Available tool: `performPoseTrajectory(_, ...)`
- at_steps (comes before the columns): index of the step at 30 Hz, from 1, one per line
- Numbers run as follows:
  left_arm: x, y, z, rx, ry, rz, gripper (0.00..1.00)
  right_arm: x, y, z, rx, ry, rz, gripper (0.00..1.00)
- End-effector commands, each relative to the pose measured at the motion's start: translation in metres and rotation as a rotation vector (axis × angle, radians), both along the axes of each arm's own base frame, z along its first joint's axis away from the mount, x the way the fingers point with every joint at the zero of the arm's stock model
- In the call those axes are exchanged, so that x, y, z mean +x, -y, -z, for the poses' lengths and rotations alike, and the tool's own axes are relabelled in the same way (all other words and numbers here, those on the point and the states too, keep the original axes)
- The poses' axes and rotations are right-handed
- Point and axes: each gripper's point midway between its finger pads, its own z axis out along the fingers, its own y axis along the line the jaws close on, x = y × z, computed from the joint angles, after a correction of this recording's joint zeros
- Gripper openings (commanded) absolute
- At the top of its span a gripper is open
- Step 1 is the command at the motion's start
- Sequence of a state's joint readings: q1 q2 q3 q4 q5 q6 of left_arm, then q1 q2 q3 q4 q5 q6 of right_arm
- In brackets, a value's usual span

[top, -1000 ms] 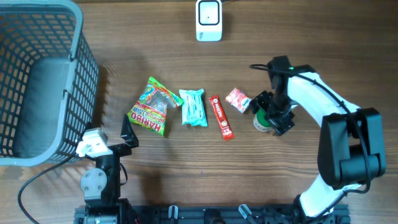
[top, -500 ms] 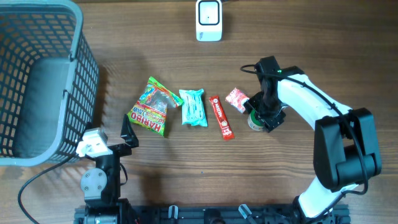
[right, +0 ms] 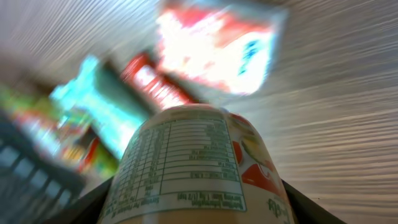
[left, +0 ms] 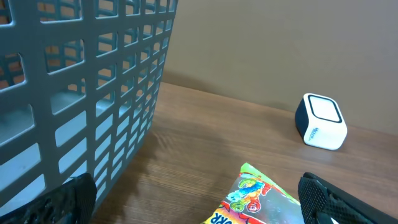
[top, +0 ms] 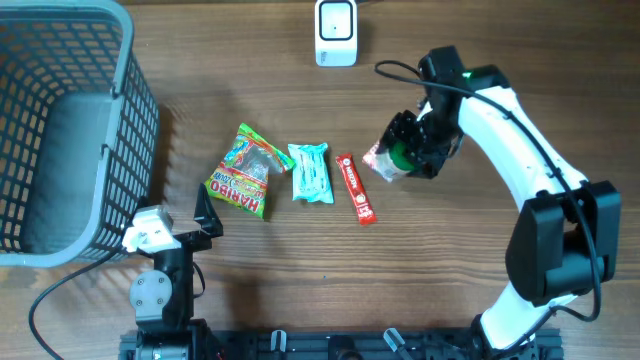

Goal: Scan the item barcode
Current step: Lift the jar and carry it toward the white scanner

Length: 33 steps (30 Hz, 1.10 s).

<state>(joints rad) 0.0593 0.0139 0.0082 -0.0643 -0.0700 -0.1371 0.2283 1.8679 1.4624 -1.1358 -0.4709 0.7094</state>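
Note:
My right gripper point(top: 412, 152) is shut on a small bottle point(top: 400, 156) with a green cap, held off the table above the red-and-white packet point(top: 380, 162). In the right wrist view the bottle point(right: 194, 163) fills the middle, its nutrition label facing the camera, with a dark finger pressed on each side. The white barcode scanner point(top: 336, 32) stands at the back edge, up and left of the bottle. My left gripper point(left: 198, 202) is open and empty, raised well above the table near the front left by the basket.
A row of items lies mid-table: a Haribo bag point(top: 243, 172), a teal packet point(top: 311, 172) and a red bar point(top: 354, 187). A large grey basket point(top: 120, 120) fills the left side. The scanner point(left: 320, 121) also shows in the left wrist view.
The right gripper has closed on the bottle, lifted it off the table and carried it back and left, over the red-and-white packet. The left arm has not moved.

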Motion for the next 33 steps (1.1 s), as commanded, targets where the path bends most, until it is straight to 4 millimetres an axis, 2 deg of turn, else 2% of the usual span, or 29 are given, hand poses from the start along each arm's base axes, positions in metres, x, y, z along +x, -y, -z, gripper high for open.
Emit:
performPoseTrajectory(1,-0.001,-0.003,0.0,0.0,0.005,-0.014,1.0,-0.011,-0.038,-0.032,0.296,-0.004,-0.119,0.7)
performPoseTrajectory(5,-0.001,-0.003,0.0,0.0,0.005,-0.015,1.0,-0.028,-0.049,-0.049,0.421,-0.041,-0.169,0.7)
performPoseTrajectory(9,-0.001,-0.003,0.0,0.0,0.005,-0.015,1.0,-0.038,-0.047,-0.05,0.424,-0.06,-0.207,0.7)
performPoseTrajectory(11,-0.001,-0.003,0.0,0.0,0.005,-0.015,1.0,-0.034,-0.047,-0.048,0.415,-0.045,-0.203,0.7)
performPoseTrajectory(12,-0.001,-0.003,0.0,0.0,0.005,-0.015,1.0,-0.026,-0.049,-0.047,0.416,-0.01,-0.197,0.69)
performPoseTrajectory(15,-0.001,-0.003,0.0,0.0,0.005,-0.014,1.0,0.022,-0.055,-0.045,0.405,0.228,-0.227,0.69)
performPoseTrajectory(20,-0.001,-0.003,0.0,0.0,0.005,-0.014,1.0,0.112,-0.034,-0.043,0.137,0.64,-0.214,0.69)
performPoseTrajectory(21,-0.001,-0.003,0.0,0.0,0.005,-0.015,1.0,0.15,-0.034,-0.06,0.028,0.852,-0.225,0.7)
performPoseTrajectory(24,-0.001,-0.003,0.0,0.0,0.005,-0.015,1.0,0.182,-0.04,-0.08,-0.088,1.041,-0.209,0.7)
performPoseTrajectory(26,-0.001,-0.003,0.0,0.0,0.005,-0.015,1.0,0.201,-0.055,-0.094,-0.152,1.186,-0.214,0.7)
performPoseTrajectory(28,-0.001,-0.003,0.0,0.0,0.005,-0.015,1.0,0.211,-0.072,-0.097,-0.17,1.274,-0.233,0.72)
performPoseTrajectory(30,-0.001,-0.003,0.0,0.0,0.005,-0.015,1.0,0.229,-0.081,-0.083,-0.23,1.343,-0.219,0.73)
performPoseTrajectory(33,-0.001,-0.003,0.0,0.0,0.005,-0.015,1.0,0.247,-0.083,-0.064,-0.279,1.401,-0.188,0.77)
